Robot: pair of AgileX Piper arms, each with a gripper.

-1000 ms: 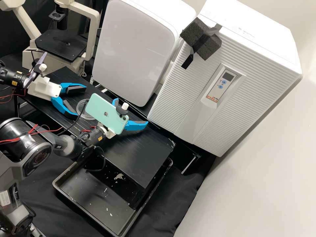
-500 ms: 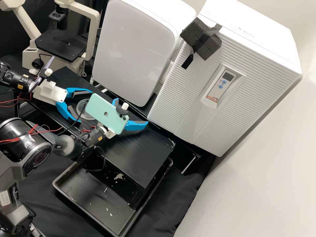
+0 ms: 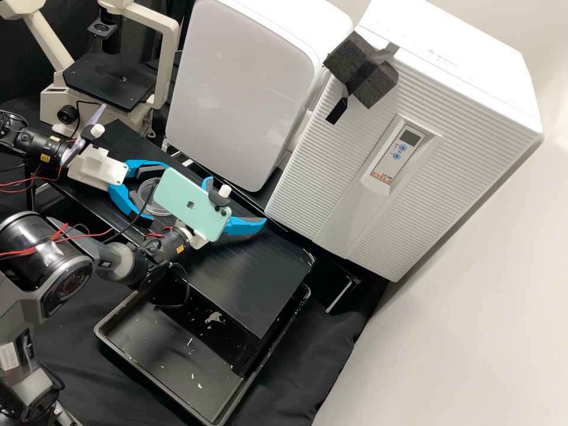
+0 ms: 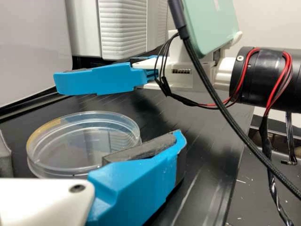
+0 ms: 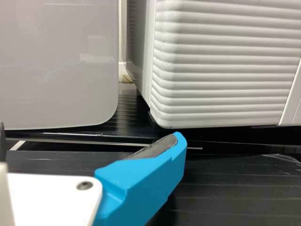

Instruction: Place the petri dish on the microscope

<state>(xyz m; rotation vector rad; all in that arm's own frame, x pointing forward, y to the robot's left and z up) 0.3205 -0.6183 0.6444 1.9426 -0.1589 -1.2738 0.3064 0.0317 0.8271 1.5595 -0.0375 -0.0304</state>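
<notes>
We find the petri dish (image 4: 82,143), clear, shallow, round-rimmed, on the black, finely grooved worktop (image 3: 254,260), between the left hand's (image 3: 161,194) spread blue fingers; contact, we cannot tell. Right hand (image 3: 238,201) nearby, angular fingers also parted, grey-padded.

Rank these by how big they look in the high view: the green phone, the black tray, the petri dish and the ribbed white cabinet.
1. Ribbed white cabinet
2. Black tray
3. Green phone
4. Petri dish, partly hidden
</notes>
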